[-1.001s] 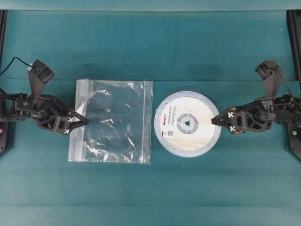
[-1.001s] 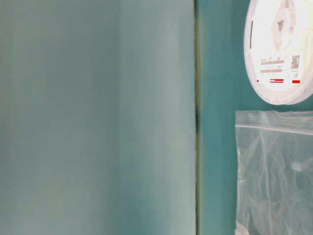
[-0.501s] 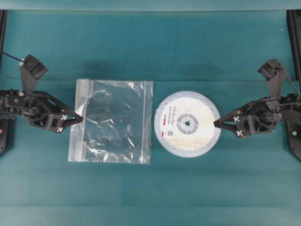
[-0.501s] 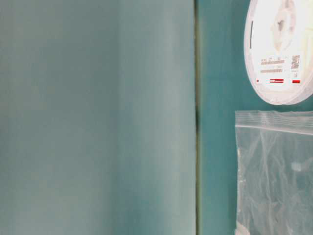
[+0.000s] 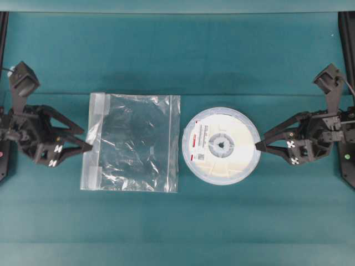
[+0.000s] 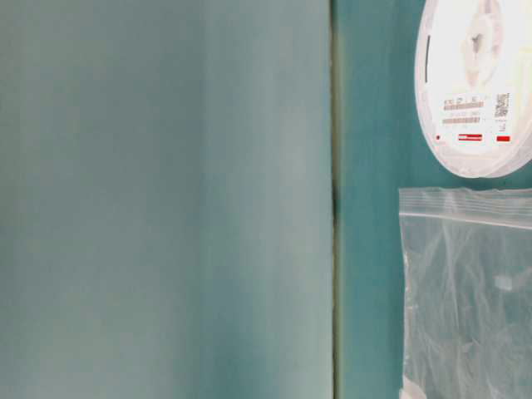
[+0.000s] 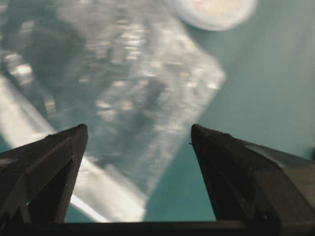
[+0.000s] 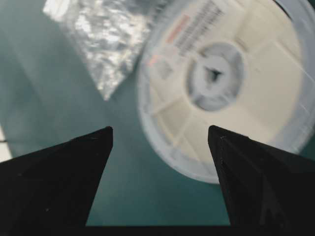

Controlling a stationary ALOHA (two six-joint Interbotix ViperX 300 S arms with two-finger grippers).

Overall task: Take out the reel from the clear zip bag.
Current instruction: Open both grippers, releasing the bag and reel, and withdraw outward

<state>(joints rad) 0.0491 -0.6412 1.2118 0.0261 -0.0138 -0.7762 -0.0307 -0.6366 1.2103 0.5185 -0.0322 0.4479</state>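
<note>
At the far left of the overhead view the left hand (image 5: 83, 140) is hovering with its two fingers spread wide and nothing between them, the fingertips pointing toward the whitish edge of the clear zip bag (image 5: 133, 143) and sitting just beside it; whether they are touching the plastic cannot be told. From the left wrist view the same hand (image 7: 138, 135) is showing both dark fingers (image 7: 54, 162) splayed apart with the crinkly bag (image 7: 123, 88) lying blurred beyond them. The bag is lying flat on the teal counter (image 5: 177, 55), its whitish strip running along its left edge, and it is looking empty. Just to its right, close beside the bag's far edge but outside it, the reel (image 5: 221, 146) is resting flat on the counter with its grey hub up and its white label with red marks facing the bag. Further right, the right hand (image 5: 259, 141) is also standing spread wide and gripping nothing, its fingertips well above the counter, in line with the reel's rim as seen from overhead. The right wrist view is showing the hand (image 8: 160, 135) gaping open, with the reel (image 8: 221, 83) lying ahead of it.
</note>
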